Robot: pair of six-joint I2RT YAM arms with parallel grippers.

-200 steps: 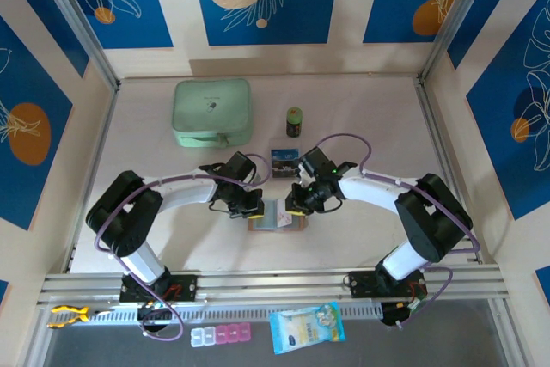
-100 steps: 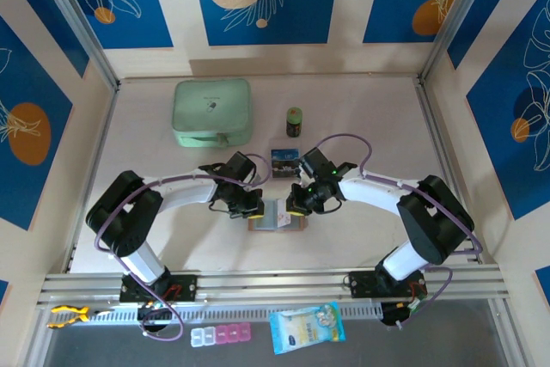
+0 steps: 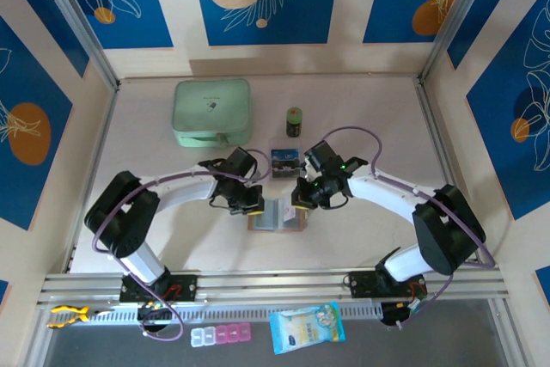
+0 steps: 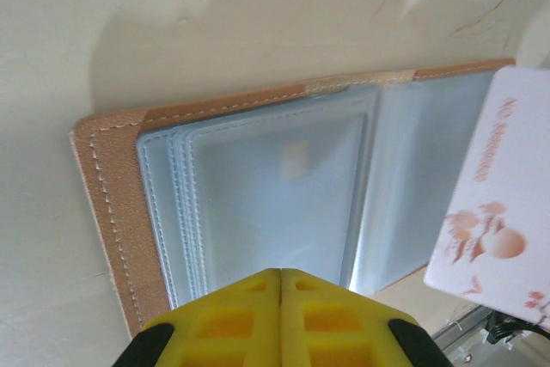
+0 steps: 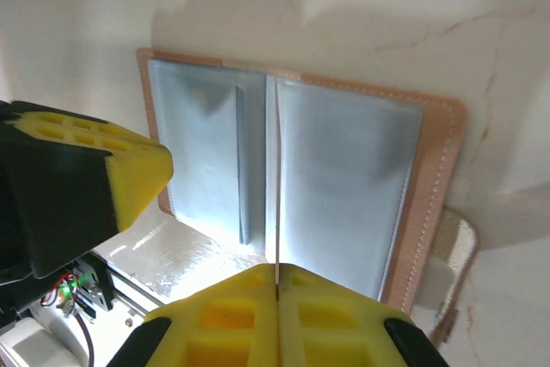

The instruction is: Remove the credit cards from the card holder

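The salmon-pink card holder point(image 3: 268, 216) lies open on the table between my two arms, its grey-blue clear pockets point(image 4: 284, 186) facing up. My right gripper point(image 5: 278, 271) is shut on a whitish credit card point(image 4: 498, 204) with pinkish markings. From the right wrist the card shows edge-on as a thin line point(image 5: 278, 204) rising from the jaws above the holder's fold. My left gripper point(image 4: 281, 274) is shut with nothing between its jaws, its tip over the holder's left pocket page. A dark blue card point(image 3: 284, 161) lies on the table just behind the holder.
A mint-green zip case point(image 3: 212, 113) sits at the back left and a small green bottle point(image 3: 294, 122) behind the blue card. A pill organiser point(image 3: 221, 334), a blue packet point(image 3: 307, 327) and a yellow tool point(image 3: 69, 314) lie beyond the rail at the near edge.
My right gripper has shut on the whitish card and drawn back a little up and right, its elbow swinging right. The left arm has barely moved.
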